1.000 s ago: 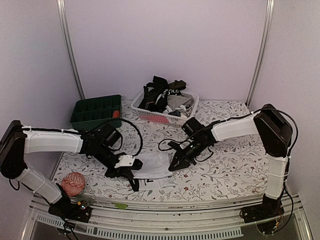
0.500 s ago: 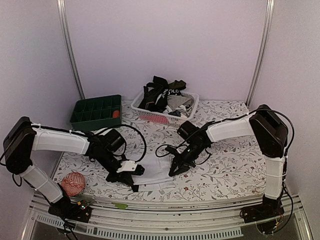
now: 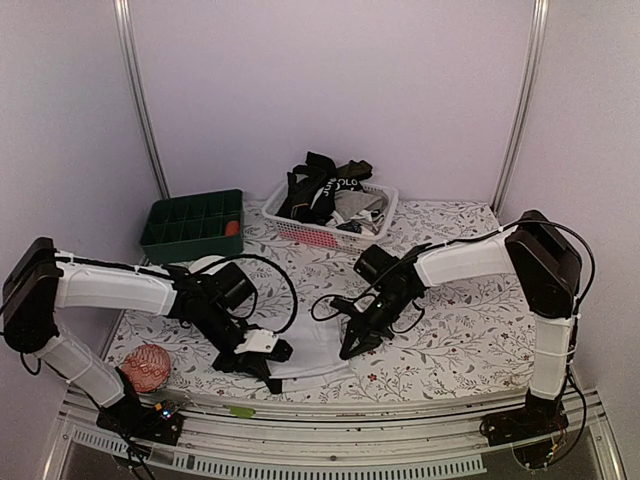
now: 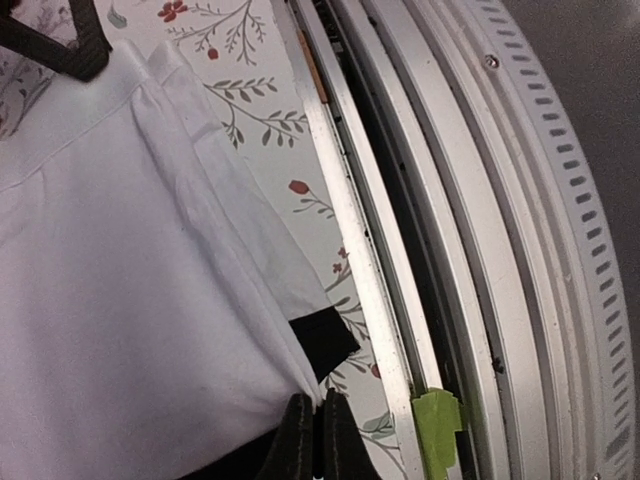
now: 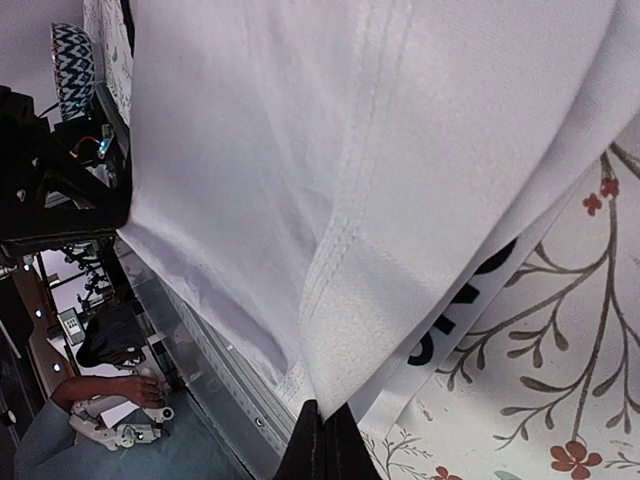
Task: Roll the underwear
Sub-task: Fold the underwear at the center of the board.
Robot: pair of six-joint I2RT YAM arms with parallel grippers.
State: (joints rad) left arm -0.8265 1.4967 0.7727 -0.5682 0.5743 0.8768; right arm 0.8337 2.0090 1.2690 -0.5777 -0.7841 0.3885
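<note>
- Now about the white underwear (image 3: 305, 345): lies on the table (image 3: 460, 320) with its near edge held up, right between the two sets of jaws.
- Gets pinched tight at its near left corner by the left gripper (image 3: 266, 347), beside a black bit (image 4: 322, 347); spreads out ahead of those jaws.
- Gets pinched tight on its right edge by the right gripper (image 3: 352, 340); fans out ahead of those jaws too.
- Seems to stretch long-ways from one grip to the other, so just as near to both arms.
- Probably needs both grips moving together, or rolls up crooked.
- Well behind both jaws: more underwear (image 3: 325, 190) heaped in the white basket (image 3: 300, 232).
</note>
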